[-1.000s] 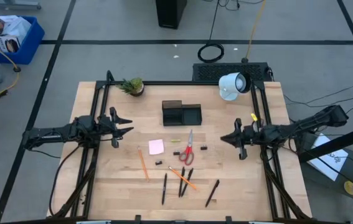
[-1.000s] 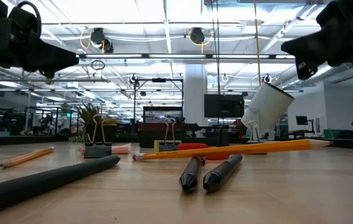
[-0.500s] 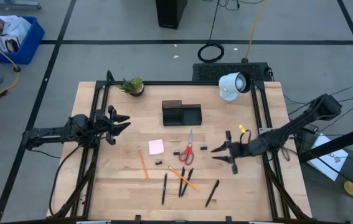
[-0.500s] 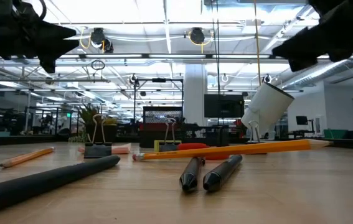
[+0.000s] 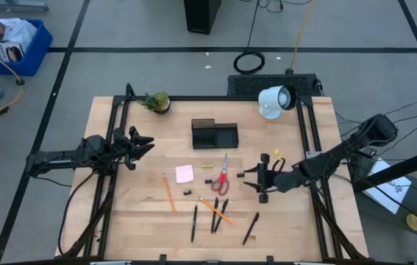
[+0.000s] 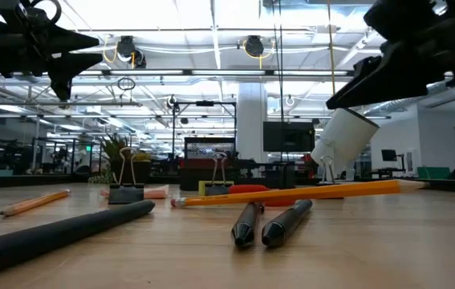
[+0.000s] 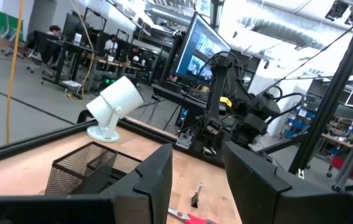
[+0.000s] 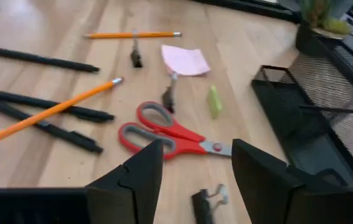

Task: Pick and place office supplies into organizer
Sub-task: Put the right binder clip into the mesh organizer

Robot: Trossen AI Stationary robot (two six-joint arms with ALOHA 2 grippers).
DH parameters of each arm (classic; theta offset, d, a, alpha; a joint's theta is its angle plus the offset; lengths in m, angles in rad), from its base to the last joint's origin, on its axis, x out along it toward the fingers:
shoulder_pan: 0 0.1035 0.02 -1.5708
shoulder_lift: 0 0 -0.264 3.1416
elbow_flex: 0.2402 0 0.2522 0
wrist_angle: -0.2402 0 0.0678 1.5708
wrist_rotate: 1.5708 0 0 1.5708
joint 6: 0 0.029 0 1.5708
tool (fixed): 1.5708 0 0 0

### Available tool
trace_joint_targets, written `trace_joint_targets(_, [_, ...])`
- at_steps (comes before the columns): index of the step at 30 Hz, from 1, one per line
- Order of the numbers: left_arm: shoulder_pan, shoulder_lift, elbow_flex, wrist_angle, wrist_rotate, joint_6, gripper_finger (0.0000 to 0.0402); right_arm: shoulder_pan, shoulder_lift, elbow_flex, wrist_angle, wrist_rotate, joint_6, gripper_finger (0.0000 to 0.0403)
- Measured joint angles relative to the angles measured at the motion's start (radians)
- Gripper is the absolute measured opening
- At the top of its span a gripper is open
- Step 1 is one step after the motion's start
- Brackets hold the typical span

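Change: right gripper has swung in from the desk's right side, its jaws now parted and empty, just beside the red-handled scissors.
Left gripper: jaws released, holding nothing, near the left edge.
Organizer: at the back centre, open desk around it.

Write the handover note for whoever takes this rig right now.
Right gripper: open, empty, above the table just right of the scissors.
Left gripper: open, empty, waiting at the table's left side.
Organizer: back centre, appears empty.
Sticky pad, pencils, pens and binder clips all lie loose on the table in front of it.
Done: nothing placed.
Left: everything; the binder clip just right of the scissors looks like the likely first pick.
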Motion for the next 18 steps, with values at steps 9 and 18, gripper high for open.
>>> trace_joint_targets(9, [0.000, 0.000, 0.000, 0.026, 0.000, -0.001, 0.0147, -0.136, 0.013, -0.119, 0.105, -0.135, 0.023, 0.0181])
trace_joint_targets(18, [0.000, 0.000, 0.000, 0.023, -0.009, 0.003, 0.0147, -0.207, 0.026, -0.264, 0.371, -0.212, 0.031, 0.0178])
